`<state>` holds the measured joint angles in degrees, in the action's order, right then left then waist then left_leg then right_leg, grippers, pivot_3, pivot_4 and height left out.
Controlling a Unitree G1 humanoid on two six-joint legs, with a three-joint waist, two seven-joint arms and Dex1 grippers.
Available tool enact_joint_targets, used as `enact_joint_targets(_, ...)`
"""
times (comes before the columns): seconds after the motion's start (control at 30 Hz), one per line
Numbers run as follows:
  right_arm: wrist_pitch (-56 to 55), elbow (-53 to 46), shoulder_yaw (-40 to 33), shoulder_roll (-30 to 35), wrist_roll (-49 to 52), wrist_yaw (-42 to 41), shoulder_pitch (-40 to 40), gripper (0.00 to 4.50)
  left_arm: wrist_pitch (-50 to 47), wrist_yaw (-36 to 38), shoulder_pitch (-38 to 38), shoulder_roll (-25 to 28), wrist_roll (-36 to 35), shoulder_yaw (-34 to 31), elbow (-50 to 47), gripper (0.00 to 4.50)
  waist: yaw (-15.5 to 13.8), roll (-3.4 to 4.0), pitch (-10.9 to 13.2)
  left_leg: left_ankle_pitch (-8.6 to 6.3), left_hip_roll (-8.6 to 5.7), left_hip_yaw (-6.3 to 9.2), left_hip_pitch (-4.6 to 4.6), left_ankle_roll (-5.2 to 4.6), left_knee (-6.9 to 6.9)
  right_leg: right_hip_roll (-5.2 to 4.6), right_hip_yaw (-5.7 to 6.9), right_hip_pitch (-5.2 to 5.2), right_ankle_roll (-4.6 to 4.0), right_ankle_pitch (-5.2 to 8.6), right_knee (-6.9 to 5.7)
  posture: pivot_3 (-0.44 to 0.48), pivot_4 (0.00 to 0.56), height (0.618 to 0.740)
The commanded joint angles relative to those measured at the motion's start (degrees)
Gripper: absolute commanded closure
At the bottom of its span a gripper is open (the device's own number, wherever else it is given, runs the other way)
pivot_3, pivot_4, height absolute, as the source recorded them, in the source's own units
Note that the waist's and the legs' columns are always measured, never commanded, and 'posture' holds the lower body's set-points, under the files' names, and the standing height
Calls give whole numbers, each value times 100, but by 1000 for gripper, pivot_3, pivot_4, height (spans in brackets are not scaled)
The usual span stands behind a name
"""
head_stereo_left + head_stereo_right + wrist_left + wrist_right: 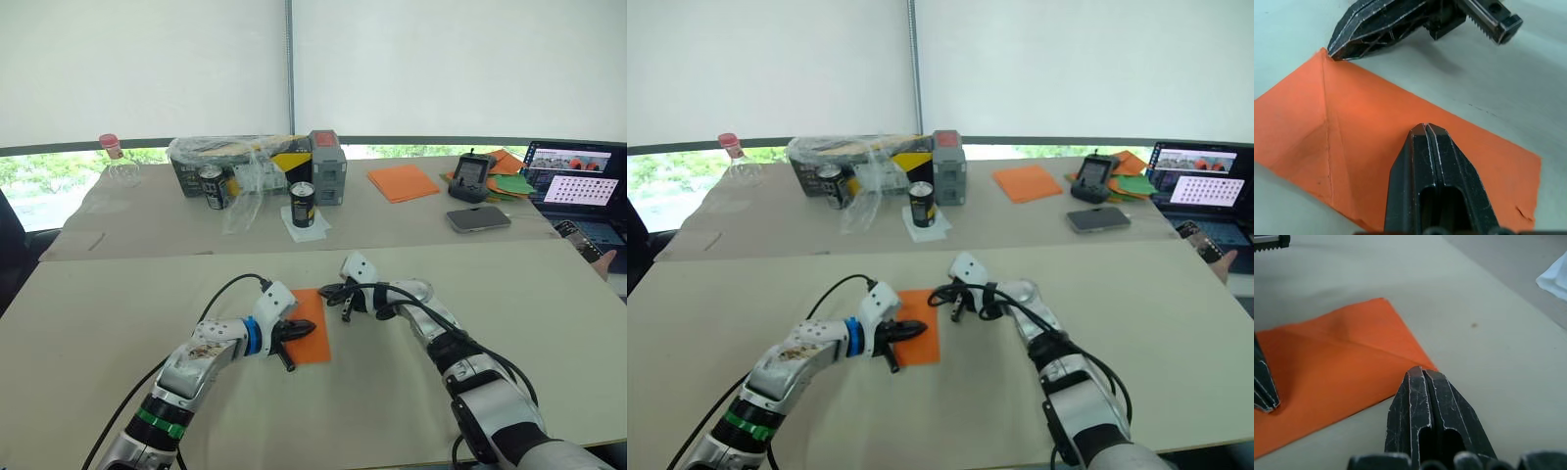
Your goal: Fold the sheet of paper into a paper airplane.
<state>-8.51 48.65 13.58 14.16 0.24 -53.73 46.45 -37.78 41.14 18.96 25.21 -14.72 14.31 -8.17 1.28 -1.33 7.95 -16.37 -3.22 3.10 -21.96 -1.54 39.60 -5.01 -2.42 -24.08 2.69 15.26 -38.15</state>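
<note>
- No writing can be read on the cans, the boxes or the laptop screen.
- Far table, left to right: a clear bottle with a pink cap (112, 157), a plastic-wrapped box (235, 162), two dark cans (303, 205), a stack of orange sheets (403, 182), a phone (478, 218) and an open laptop (578, 186).
- The left gripper (297, 335) has its jaws closed on nothing, its tip pressing flat on the sheet of paper (312, 328).
- The sheet of paper lies on the near beige table (88, 323) between the two grippers, thin, bright orange, rectangular. The left wrist view shows sharp diagonal creases.
- The right gripper (343, 305) has its jaws closed on nothing. The right wrist view shows its tip at a corner of the sheet.
</note>
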Motion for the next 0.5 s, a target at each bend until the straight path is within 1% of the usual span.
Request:
enact_joint_targets(0.03, -330, 340, 43, -27, -172, -74, 116, 4485, -272, -52, -303, 189, 144, 133, -88, 4500, 20, 2, -2, 0, 1, 0, 2, 0, -2, 0, -1, 0, 0, 0, -1, 0, 150, 740)
enact_joint_targets(0.2, -592, 738, 119, -132, -402, -37, 229, 4485, -329, -64, -403, 405, 119, -25, -88, 4500, 96, 6, -4, 3, 2, 0, 22, 5, -23, -1, -2, 9, 0, 0, 1, 0, 150, 740)
enact_joint_targets(0.3, -622, 916, 91, -247, -471, 136, 378, 4485, -287, -119, -365, 518, 155, -191, -3, 4500, 129, 7, -5, 7, 3, 0, 45, 11, -41, 1, -3, 20, 0, 0, 1, 0, 150, 740)
enact_joint_targets(0.4, -655, 1097, 13, -290, -516, 304, 508, 4485, -340, -161, -370, 499, 95, -286, -14, 4500, 139, 7, -5, 12, 6, 0, 80, 19, -68, 6, -8, 42, -1, 0, 2, 0, 150, 740)
enact_joint_targets(0.5, -647, 1246, -81, -310, -513, 477, 627, 4485, -352, -166, -411, 487, 100, -289, -51, 4500, 136, 7, -5, 13, 10, 3, 88, 20, -74, 13, -8, 51, -1, 0, 5, 0, 150, 740)
